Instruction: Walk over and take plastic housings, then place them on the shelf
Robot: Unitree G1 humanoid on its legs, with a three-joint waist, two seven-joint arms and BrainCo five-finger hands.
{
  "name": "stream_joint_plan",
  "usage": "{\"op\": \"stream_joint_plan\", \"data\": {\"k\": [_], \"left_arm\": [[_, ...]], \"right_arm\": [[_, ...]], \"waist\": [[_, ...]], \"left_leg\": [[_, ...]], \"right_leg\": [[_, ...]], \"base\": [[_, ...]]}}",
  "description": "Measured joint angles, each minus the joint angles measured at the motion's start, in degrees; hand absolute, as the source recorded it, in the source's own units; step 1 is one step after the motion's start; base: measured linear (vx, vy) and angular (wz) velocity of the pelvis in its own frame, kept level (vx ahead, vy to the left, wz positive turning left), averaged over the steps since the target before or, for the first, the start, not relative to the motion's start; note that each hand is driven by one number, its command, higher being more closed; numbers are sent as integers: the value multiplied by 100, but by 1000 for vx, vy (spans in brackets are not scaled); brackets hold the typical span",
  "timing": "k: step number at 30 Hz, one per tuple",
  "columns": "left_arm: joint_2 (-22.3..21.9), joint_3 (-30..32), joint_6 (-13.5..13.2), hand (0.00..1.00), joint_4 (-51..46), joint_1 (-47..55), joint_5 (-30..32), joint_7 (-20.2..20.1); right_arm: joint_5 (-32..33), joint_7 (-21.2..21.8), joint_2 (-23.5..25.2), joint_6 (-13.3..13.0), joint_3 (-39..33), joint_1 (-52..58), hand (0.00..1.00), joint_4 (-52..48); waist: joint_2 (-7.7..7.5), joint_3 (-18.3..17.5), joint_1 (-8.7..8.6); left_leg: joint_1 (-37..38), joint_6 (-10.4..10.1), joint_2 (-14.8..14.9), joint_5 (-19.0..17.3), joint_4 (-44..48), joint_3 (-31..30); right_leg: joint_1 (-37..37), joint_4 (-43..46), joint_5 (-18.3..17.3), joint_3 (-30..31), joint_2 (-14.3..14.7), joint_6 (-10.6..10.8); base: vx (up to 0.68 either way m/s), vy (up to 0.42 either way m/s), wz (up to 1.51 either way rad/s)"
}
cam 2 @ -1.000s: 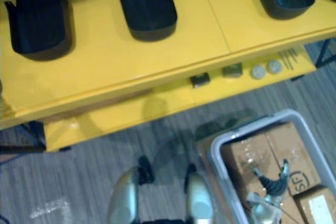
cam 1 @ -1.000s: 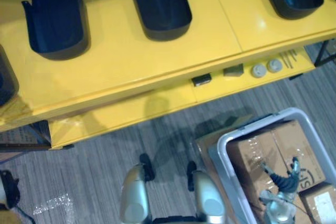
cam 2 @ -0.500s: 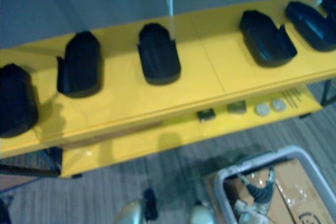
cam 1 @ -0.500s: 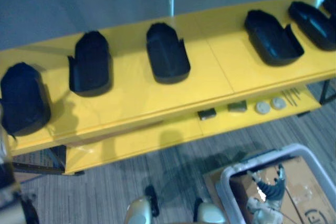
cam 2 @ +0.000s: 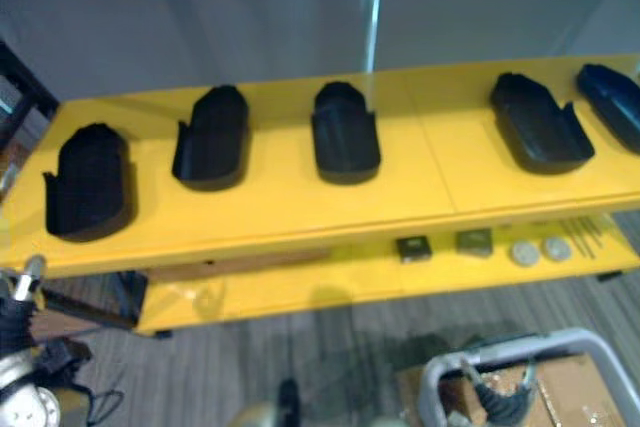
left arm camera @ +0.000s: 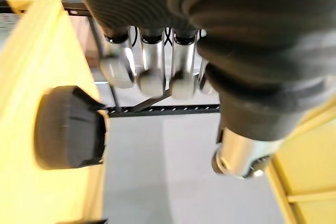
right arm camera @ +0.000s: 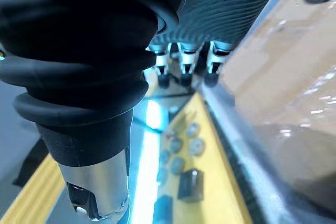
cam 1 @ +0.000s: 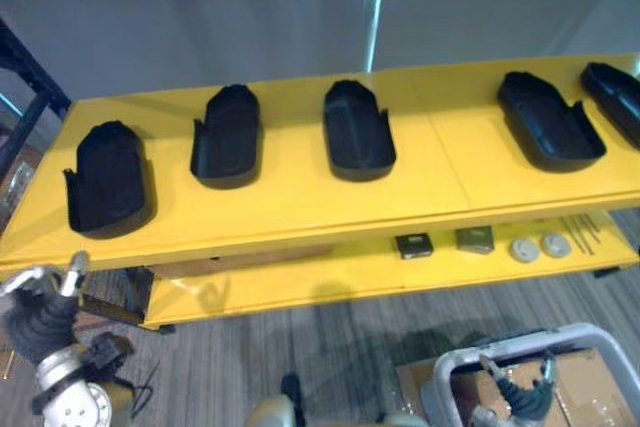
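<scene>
The left hand [cam 1: 38, 309] and right hand [cam 1: 522, 399] wore dark ribbed covers over back and wrist, with cylindrical silver fingers [left arm camera: 152, 64] ending in rounded dark tips.

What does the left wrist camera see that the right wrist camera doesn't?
Left wrist view: the left hand, fingers closing and empty, with one black housing lying on top of the yellow shelf and a black metal bar past the fingers. Right wrist view: the right hand, open, beside a cardboard box in a grey bin, with round discs and small dark blocks on the shelf's lower level. Shared: yellow shelf surfaces and a dark ribbed hand cover.
</scene>
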Motion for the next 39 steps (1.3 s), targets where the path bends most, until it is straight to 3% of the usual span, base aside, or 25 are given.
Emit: {"op": "stream_joint_plan", "data": {"k": [2,4,5,6,10,11,15,20,26,30,39], "left_arm": [[25,6,174,100,193,0,23,-45],[131,4,441,100,492,-88,-23,-67],[149,4,478,100,577,-123,-31,-65],[154,-8,598,100,761,-244,-69,-36],[248,-9,767,100,1109,-667,-304,166],[496,-11,861,100,1182,-893,-429,315],[970,-37,910,100,1736,-1584,-478,583],[1424,-78,985,100,2329,-2206,-479,820],[1887,-152,1107,100,3167,-2681,-514,1047],[1970,-141,1117,100,3568,-3048,-514,1158],[2388,-138,1129,100,4276,-3376,-521,1263]], "right_arm": [[3,0,-2,0,0,7,0,14],[3,-1,-67,-4,1,-3,0,87],[3,-1,-111,-6,1,-6,0,139],[6,-9,-232,-6,-7,-16,0,217],[8,-16,-496,-4,-97,4,0,544],[8,-16,-526,-5,-84,-17,0,603],[11,-30,-582,-7,-46,-119,0,652],[34,-38,-701,-3,4,-264,0,758],[117,-51,-823,117,46,-374,0,850],[121,-56,-945,173,53,-514,0,858],[127,-56,-967,240,54,-639,0,858]], "waist": [[58,-15,-11],[20,-44,-36],[1,-54,-29],[35,-13,-40],[251,39,-134],[257,42,-164],[181,121,-208],[-91,335,-233],[-38,390,-347],[-9,687,-351],[-70,831,-351]], "left_leg": [[34,-2,-30,72,-126,14],[35,-27,-122,106,-252,105],[26,-34,-138,145,-298,179],[19,-11,-142,311,-357,190],[15,15,-117,555,-571,241],[13,10,-105,558,-546,279],[-76,35,-95,538,-487,338],[-79,45,-89,529,-510,501],[-79,104,-112,455,-480,603],[-102,108,-91,445,-455,643],[-399,124,-20,230,76,651]], "right_leg": [[31,-76,17,-2,-10,-26],[-5,-238,-106,-8,-74,-128],[-57,-266,-161,-8,-86,-76],[-80,-296,-220,-17,-124,16],[-254,-247,-221,-13,-104,36],[-255,-252,-155,0,-99,71],[-340,-223,-91,96,-86,92],[-464,-148,-81,305,-100,85],[-517,-111,-81,391,-140,81],[-597,-46,-92,470,-124,64],[-749,109,-107,521,-95,40]], "base": [[-137,44,-9],[-84,-10,-12],[-79,-37,-22],[-77,-27,-12],[-69,-5,-1],[11,10,-7],[26,18,-8],[11,30,-18],[30,31,-7],[-10,9,-7],[10,1,-1]]}}
